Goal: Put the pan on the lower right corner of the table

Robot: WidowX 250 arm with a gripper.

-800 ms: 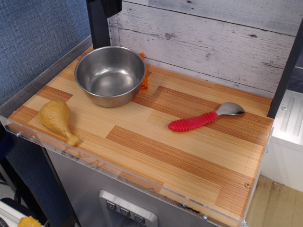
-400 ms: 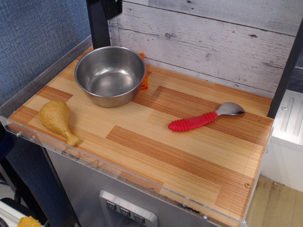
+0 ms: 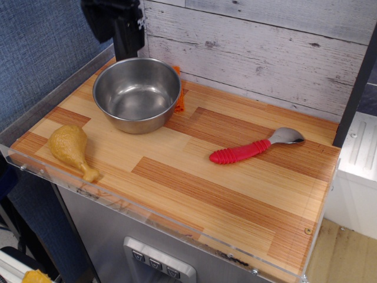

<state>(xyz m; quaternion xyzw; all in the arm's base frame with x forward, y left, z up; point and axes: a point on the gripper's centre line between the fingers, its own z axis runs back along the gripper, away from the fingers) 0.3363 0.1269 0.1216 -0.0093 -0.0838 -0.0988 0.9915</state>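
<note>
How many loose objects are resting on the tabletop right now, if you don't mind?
4: pan back left, orange item partly hidden behind it, chicken drumstick front left, red-handled spoon right.

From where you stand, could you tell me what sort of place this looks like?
Probably a mock kitchen set up for robot trials: a wood-plank table with a clear acrylic rim, holding a steel pan, a toy chicken drumstick and a red-handled spoon, against a whitewashed plank backdrop.
</note>
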